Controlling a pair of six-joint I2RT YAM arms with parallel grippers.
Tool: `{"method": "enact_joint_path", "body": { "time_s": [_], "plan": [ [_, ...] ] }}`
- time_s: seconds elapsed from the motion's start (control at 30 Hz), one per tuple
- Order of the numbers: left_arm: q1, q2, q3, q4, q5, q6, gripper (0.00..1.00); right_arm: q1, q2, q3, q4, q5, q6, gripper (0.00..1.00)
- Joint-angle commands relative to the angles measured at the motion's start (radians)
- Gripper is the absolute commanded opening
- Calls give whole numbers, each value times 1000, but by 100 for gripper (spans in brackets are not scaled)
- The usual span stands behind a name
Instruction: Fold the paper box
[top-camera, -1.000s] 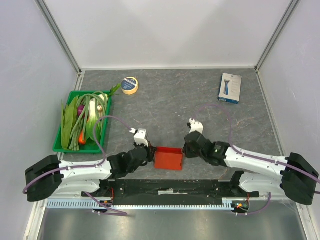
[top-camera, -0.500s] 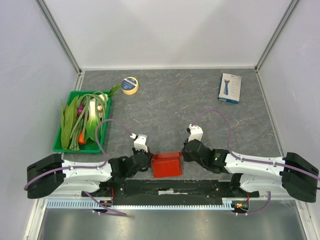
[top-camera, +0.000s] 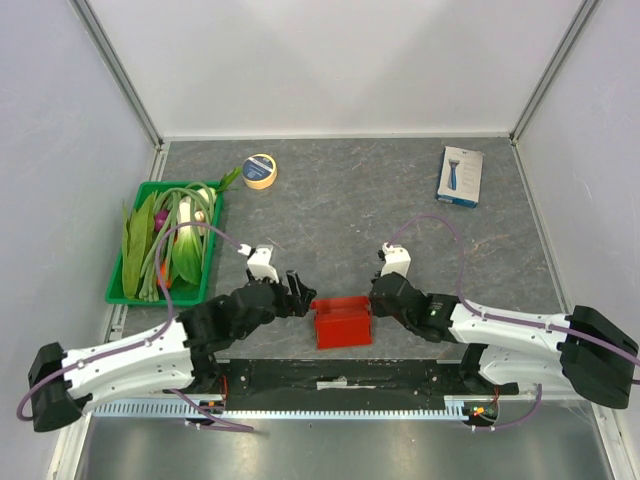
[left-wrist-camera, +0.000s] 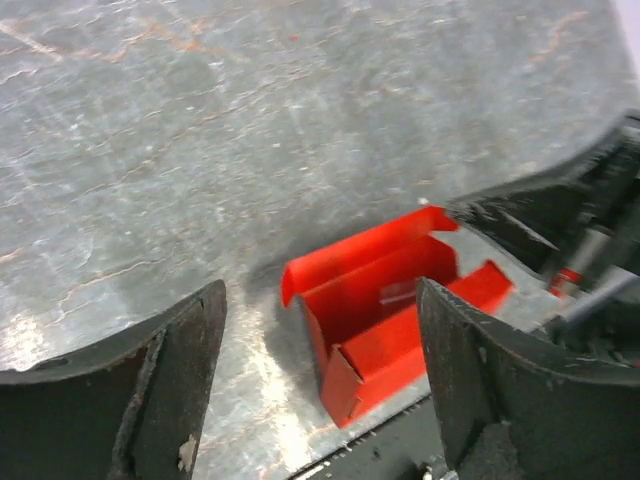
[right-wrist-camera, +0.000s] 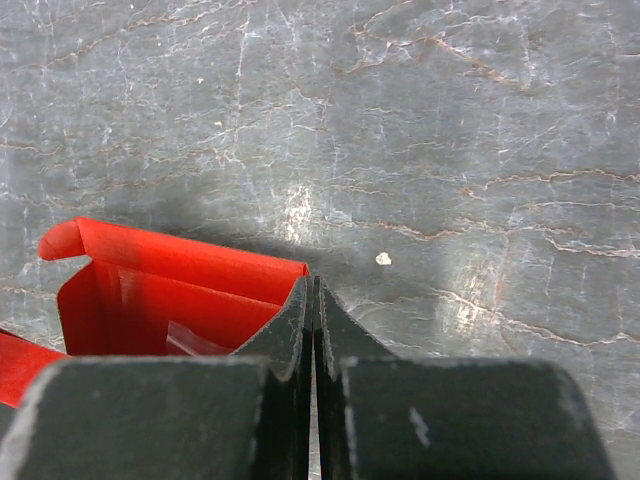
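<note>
The red paper box (top-camera: 342, 323) stands partly folded near the table's front edge, its walls up and its top open. In the left wrist view the paper box (left-wrist-camera: 385, 300) lies ahead of my left gripper (left-wrist-camera: 320, 292), whose jaws stand wide apart and touch nothing. From above, the left gripper (top-camera: 299, 297) sits just left of the box. My right gripper (top-camera: 374, 303) is at the box's right side. In the right wrist view its jaws (right-wrist-camera: 313, 282) are pressed together where the right end wall of the paper box (right-wrist-camera: 170, 275) meets them.
A green tray (top-camera: 117, 292) of leafy vegetables sits at the left. A tape roll (top-camera: 260, 171) lies behind it, and a white-and-blue retail box (top-camera: 460, 176) at the back right. The black mounting rail (top-camera: 340, 375) runs just in front of the red box.
My left gripper has opened, let go of the box's left side and risen. The box has shifted slightly right and turned a little. The right gripper stays shut on it.
</note>
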Motion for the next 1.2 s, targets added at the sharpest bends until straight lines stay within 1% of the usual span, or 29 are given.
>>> {"method": "enact_joint_path", "body": {
  "time_s": [0.0, 0.03, 0.07, 0.1, 0.13, 0.17, 0.2, 0.23, 0.3, 0.33, 0.37, 0.4, 0.43, 0.47, 0.5, 0.57, 0.67, 0.93, 1.17],
  "plan": [
    [18, -139, 30, 47, 321, 125, 75, -23, -20, 13, 25, 22, -8, 0],
    [18, -150, 2, 118, 421, 177, 69, -28, -20, 12, 25, 19, -5, 0],
    [18, -155, -11, 260, 606, 180, 65, -37, -19, 10, 25, 10, -1, 0],
    [18, -152, -28, 328, 689, 174, 61, -40, -13, 10, 28, 6, -1, 0],
    [16, -112, -51, 381, 744, 154, 54, -41, -10, 12, 31, 3, -1, 0],
    [15, -78, -59, 458, 784, 143, 49, -43, -7, 10, 36, 0, 8, 0],
    [13, -42, -62, 479, 833, 139, 45, -43, -2, 9, 44, -7, 9, 0],
    [7, 54, -56, 494, 847, 134, 40, -43, 0, 7, 50, -10, 14, 0],
    [2, 154, -47, 533, 852, 137, 33, -46, 7, 7, 58, -18, 29, 0],
    [1, 198, -45, 545, 843, 127, 27, -46, 9, 9, 59, -20, 34, 0],
    [1, 278, -47, 562, 806, 120, 24, -48, 13, 13, 55, -24, 37, 0],
    [1, 316, -45, 580, 782, 111, 21, -49, 16, 18, 51, -29, 43, 0],
    [1, 348, -30, 579, 765, 107, 16, -49, 16, 20, 45, -35, 45, 0],
    [1, 408, -19, 580, 724, 113, 14, -51, 18, 27, 36, -41, 43, 0],
    [2, 429, -6, 570, 687, 116, 11, -51, 17, 29, 32, -40, 40, 0],
    [2, 477, 13, 545, 604, 139, 9, -51, 10, 32, 22, -46, 35, 0],
    [4, 515, 36, 527, 553, 160, 7, -52, 4, 39, 7, -57, 22, 0],
    [45, 675, 87, 513, 562, 137, 6, -52, 38, 82, -1, -78, -21, 0],
    [67, 733, 77, 553, 607, 139, 6, -72, 104, 125, -8, -90, -26, 0]
  ]
}}
